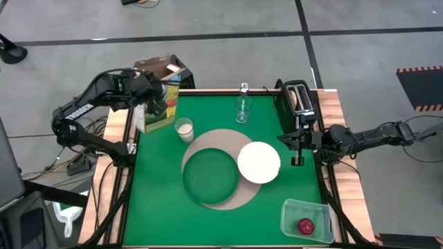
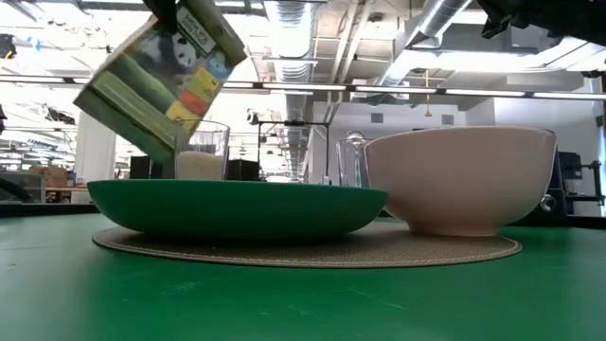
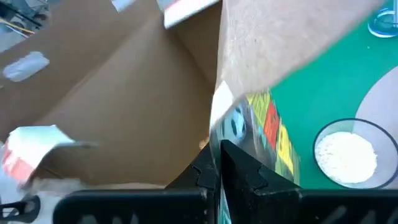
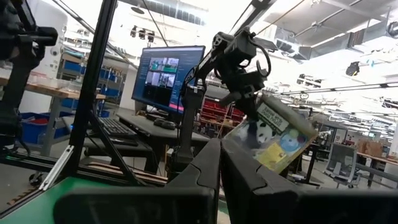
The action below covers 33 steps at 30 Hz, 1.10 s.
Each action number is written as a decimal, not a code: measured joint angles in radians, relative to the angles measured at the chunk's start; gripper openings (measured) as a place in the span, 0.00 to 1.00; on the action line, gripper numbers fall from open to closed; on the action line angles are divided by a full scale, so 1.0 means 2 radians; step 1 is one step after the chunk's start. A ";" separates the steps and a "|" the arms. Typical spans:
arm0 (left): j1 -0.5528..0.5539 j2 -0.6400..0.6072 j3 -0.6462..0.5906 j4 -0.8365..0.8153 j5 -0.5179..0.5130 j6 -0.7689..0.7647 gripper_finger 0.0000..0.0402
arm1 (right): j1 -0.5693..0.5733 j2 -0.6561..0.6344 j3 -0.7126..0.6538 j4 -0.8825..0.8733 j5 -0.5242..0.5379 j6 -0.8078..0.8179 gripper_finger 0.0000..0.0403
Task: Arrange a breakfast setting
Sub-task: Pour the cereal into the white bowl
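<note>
A green table (image 1: 159, 207) with wooden edges stands on a grey floor, and beyond it lies an open workshop with ceiling pipes, desks and a lit monitor (image 4: 168, 81). On it: one tan mat (image 1: 225, 135) carrying one green plate (image 1: 210, 177) and one white bowl (image 1: 259, 162), one milk glass (image 1: 184, 128) just beside the mat, one stemmed glass (image 1: 242, 108) near the far edge, one toaster (image 1: 300, 97), and one clear tub (image 1: 294, 211) holding one red fruit (image 1: 305, 225). The left gripper (image 3: 217, 163) is clamped on the tilted cereal box (image 1: 158, 104) above the far left corner, while the right gripper (image 1: 298, 153), fingers slightly apart and empty, hangs beside the bowl.
</note>
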 joint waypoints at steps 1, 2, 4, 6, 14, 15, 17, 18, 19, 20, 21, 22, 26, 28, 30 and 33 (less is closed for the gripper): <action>-0.001 0.000 -0.002 0.000 0.000 0.000 0.00 | 0.000 0.000 0.000 0.000 0.000 0.000 0.10; -0.001 0.000 -0.005 0.000 0.000 -0.002 0.00 | 0.000 0.000 0.000 0.000 0.000 0.000 0.10; -0.001 0.000 -0.014 0.001 0.006 -0.003 0.00 | 0.000 0.000 0.000 0.000 0.000 0.000 0.10; -0.001 0.000 -0.026 0.000 0.016 -0.003 0.00 | 0.000 0.000 0.000 0.000 0.000 0.000 0.10; -0.001 0.002 -0.069 0.002 0.016 -0.008 0.00 | 0.000 0.000 0.000 0.000 0.000 0.000 0.10; -0.001 0.002 -0.072 0.001 0.012 -0.008 0.00 | 0.000 0.000 0.000 0.000 0.000 0.000 0.10; -0.001 0.002 -0.081 0.001 0.002 -0.009 0.00 | 0.000 0.000 0.000 0.000 0.000 0.000 0.10; -0.001 0.002 -0.087 0.001 0.000 -0.009 0.00 | 0.000 0.000 0.000 0.000 0.000 0.000 0.10; 0.000 0.002 -0.093 0.002 0.000 -0.009 0.00 | 0.000 0.000 0.000 -0.001 0.000 0.000 0.10; 0.000 0.002 -0.099 0.001 0.000 -0.009 0.00 | 0.000 0.000 0.000 -0.002 0.000 0.000 0.10; 0.000 0.002 -0.104 0.001 -0.001 -0.009 0.00 | 0.000 0.000 0.000 -0.003 0.000 0.000 0.10; 0.000 0.002 -0.109 0.001 -0.004 -0.009 0.00 | 0.000 0.000 0.000 -0.003 0.000 0.000 0.10; 0.000 0.002 -0.133 0.001 -0.013 -0.017 0.00 | 0.000 0.000 0.000 -0.003 0.000 -0.001 0.10; 0.000 0.002 -0.143 0.002 -0.020 -0.023 0.00 | 0.000 0.000 0.000 -0.003 0.000 -0.001 0.10; 0.000 0.001 -0.151 0.000 -0.021 -0.029 0.00 | 0.000 0.000 0.000 -0.004 0.000 -0.001 0.10; -0.003 0.001 -0.153 0.002 -0.021 -0.034 0.00 | 0.000 0.000 0.000 -0.006 0.000 -0.001 0.10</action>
